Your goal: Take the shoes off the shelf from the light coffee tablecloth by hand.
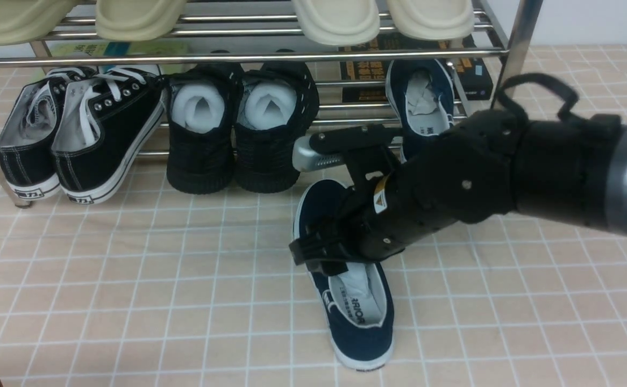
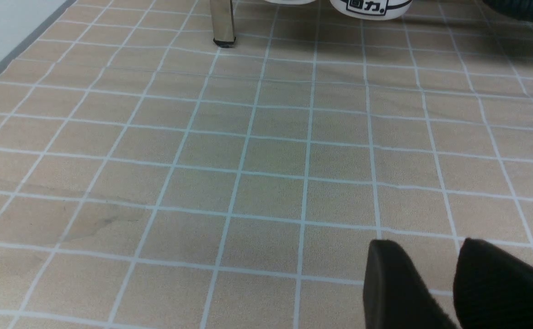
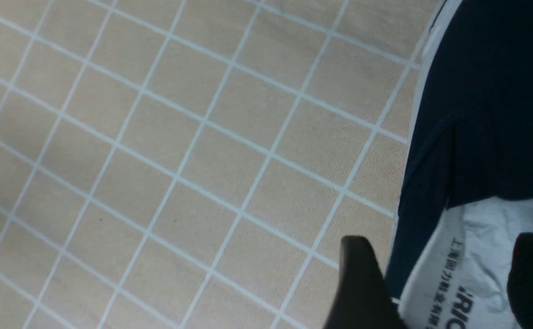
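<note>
One navy slip-on shoe (image 1: pixel 354 317) lies on the light coffee tablecloth (image 1: pixel 130 269), in front of the chrome shelf (image 1: pixel 238 56). The other navy shoe (image 1: pixel 421 107) stands on the shelf's lower tier, at the right. My right gripper (image 1: pixel 319 258) is low over the lying shoe's opening. In the right wrist view the gripper (image 3: pixel 442 237) is open; one finger is outside the navy side wall (image 3: pixel 490 91) and the other is over the crumpled paper and insole. My left gripper (image 2: pixel 426 244) hangs open and empty above bare cloth (image 2: pixel 248 183).
Black lace-up sneakers (image 1: pixel 77 134) and all-black shoes with white stuffing (image 1: pixel 238 134) stand on the lower tier. Beige slippers (image 1: pixel 335 19) sit on the upper tier. A black box (image 1: pixel 367 70) lies behind. A shelf leg (image 2: pixel 222 23) stands ahead of the left gripper.
</note>
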You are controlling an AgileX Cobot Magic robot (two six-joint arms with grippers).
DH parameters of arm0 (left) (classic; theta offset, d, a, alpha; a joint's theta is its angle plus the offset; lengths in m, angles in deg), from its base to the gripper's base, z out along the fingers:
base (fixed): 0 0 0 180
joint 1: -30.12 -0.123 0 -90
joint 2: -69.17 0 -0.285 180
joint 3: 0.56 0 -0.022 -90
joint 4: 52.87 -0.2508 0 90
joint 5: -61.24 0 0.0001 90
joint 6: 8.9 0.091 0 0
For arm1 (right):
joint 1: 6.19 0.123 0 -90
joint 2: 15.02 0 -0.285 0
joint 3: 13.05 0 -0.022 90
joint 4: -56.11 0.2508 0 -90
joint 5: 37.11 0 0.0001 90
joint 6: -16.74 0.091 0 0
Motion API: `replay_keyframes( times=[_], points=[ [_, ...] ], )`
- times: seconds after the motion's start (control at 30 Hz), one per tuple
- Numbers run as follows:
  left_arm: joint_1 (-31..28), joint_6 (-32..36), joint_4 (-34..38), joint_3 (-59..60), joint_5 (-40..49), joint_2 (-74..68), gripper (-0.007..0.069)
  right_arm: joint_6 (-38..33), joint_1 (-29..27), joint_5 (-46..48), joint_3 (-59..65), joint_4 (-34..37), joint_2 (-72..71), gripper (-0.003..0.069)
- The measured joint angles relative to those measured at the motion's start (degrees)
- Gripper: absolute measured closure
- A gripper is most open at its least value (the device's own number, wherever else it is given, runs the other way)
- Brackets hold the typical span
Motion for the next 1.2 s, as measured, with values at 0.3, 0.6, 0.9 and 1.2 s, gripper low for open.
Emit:
replay_keyframes(
  times=[0.3,0.6,0.9,1.2],
  points=[
    [0.0,0.0,0.0,0.0,0.0,0.0,0.0384,-8.7,0.0,13.7,-7.0,-1.8,-8.8,0.0527],
    [0.0,0.0,0.0,0.0,0.0,0.0,0.0384,-9.3,0.0,27.2,-7.1,-8.8,-23.8,0.0675],
    [0.0,0.0,0.0,0.0,0.0,0.0,0.0384,-4.7,0.0,22.8,5.9,-9.7,-35.8,0.0675],
    [0.0,0.0,0.0,0.0,0.0,0.0,0.0384,-0.1,0.0,14.8,11.4,-10.2,-34.7,0.0669]
  ],
)
